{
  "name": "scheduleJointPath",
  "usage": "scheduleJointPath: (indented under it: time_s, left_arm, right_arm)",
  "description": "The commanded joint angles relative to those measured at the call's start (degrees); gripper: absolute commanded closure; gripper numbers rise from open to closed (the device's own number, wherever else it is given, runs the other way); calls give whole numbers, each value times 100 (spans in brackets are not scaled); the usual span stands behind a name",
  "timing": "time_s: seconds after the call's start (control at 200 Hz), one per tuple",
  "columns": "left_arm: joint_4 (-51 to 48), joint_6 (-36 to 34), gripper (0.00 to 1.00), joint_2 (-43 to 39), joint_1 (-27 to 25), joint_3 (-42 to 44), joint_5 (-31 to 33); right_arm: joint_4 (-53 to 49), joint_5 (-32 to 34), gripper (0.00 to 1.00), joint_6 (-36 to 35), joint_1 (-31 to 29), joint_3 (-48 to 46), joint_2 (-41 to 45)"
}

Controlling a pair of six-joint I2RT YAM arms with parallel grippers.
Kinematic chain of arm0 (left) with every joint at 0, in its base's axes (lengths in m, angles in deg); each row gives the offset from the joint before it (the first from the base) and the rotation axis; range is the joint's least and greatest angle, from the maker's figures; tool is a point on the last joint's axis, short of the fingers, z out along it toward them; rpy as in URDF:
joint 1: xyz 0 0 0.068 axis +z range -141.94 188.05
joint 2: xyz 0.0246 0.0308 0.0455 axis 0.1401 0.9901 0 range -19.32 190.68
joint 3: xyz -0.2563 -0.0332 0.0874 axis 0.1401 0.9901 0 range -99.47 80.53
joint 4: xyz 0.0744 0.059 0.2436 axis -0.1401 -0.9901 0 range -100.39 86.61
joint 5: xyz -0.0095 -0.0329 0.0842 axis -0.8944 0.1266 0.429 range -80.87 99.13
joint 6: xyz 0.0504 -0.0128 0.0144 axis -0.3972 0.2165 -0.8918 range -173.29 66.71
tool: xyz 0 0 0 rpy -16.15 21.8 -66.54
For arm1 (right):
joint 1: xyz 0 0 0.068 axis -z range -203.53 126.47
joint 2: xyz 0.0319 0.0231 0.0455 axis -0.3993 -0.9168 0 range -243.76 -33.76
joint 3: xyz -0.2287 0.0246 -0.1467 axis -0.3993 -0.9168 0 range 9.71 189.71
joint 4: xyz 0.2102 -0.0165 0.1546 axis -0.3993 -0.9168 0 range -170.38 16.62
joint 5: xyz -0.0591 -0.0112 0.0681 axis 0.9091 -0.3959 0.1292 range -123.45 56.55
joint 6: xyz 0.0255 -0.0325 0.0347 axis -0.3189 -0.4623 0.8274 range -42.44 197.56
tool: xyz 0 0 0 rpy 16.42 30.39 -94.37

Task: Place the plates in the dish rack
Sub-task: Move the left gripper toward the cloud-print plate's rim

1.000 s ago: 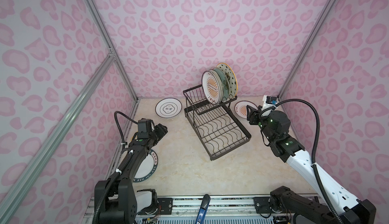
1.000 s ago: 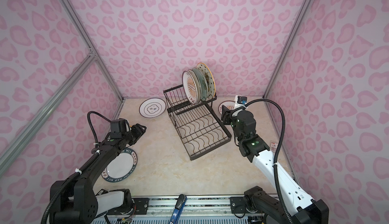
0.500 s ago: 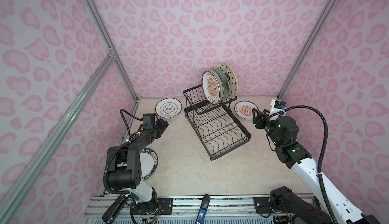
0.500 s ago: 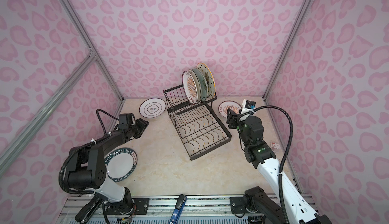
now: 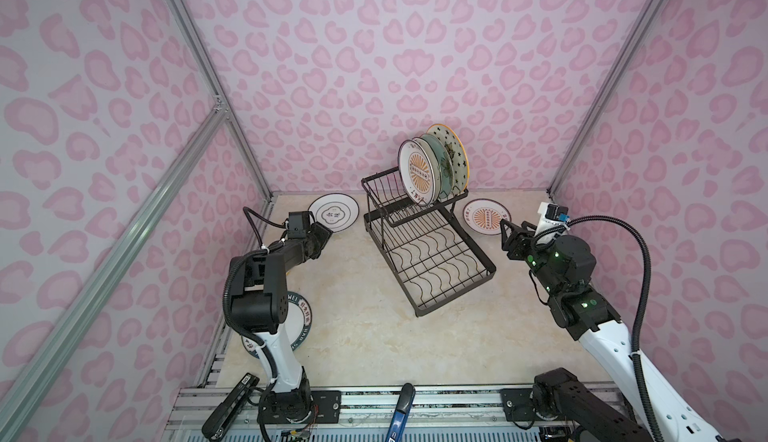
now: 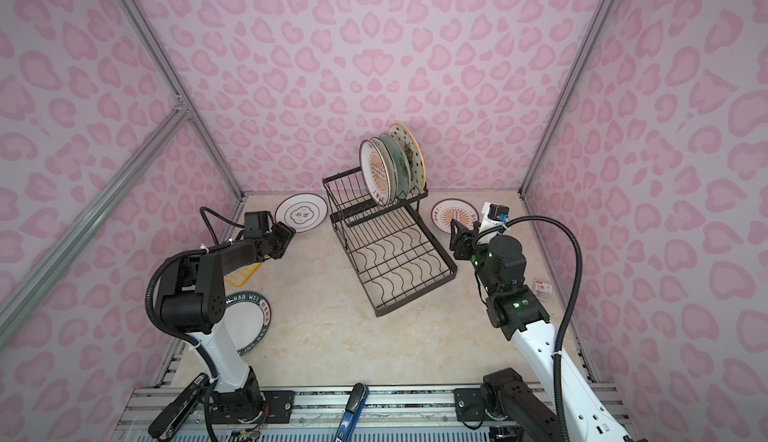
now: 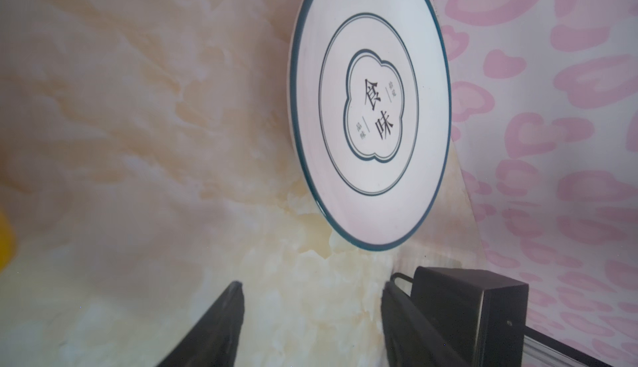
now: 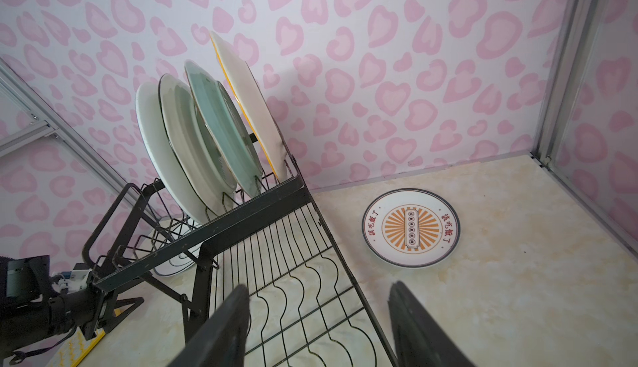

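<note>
Plates (image 5: 419, 172): four upright in dish rack (image 5: 432, 253), upper centre; three flat on bench (image 5: 365, 336).
White ringed plate (image 5: 336, 214) before left jaws, sunburst plate (image 5: 486, 216) before right jaws; both pairs open, empty. Risk: flat rim skidding to wall (image 5: 307, 170), not lifting.

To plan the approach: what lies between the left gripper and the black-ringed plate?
Nothing: only bare table separates left gripper and plate, per the left wrist view.
</note>
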Motion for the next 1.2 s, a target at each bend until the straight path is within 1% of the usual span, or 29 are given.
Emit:
scheduleJointPath:
  time_s: [0.0,0.125,0.335,0.465,0.565,0.655,0.855,0.875,0.935,1.145,1.195]
  left_arm:
    - [-34,125,35,269,23,-270,22]
    - [-35,221,38,549,43,-499,-15]
    - [105,571,39,881,82,-631,-78]
    - [273,816,43,1094,95,-700,-190]
    - [179,872,45,1180,103,-796,-108]
    - [124,867,46,1233,105,-875,-77]
    - [-205,750,53,1420,102,-1123,-41]
    - [-263,741,54,1447,107,-1311,-21]
    - [-360,734,55,1526,106,-1414,-17]
    - [-513,605,63,1595,107,-1536,22]
    - [-532,571,63,1604,109,-1550,1]
  right_arm:
    - [-25,-43,36,44,24,-37,53]
    - [-67,-65,37,53,30,-40,128]
    - [-55,-72,37,80,48,-77,186]
    - [-27,-110,37,105,50,-109,193]
    - [-19,-93,37,107,48,-135,229]
    - [-12,-92,37,106,57,-144,247]
    - [9,-92,37,117,55,-177,247]
    - [23,-92,37,128,63,-198,242]
    - [92,-92,37,165,71,-243,233]
    - [155,-202,38,202,74,-250,149]
    - [155,-186,38,196,74,-262,172]
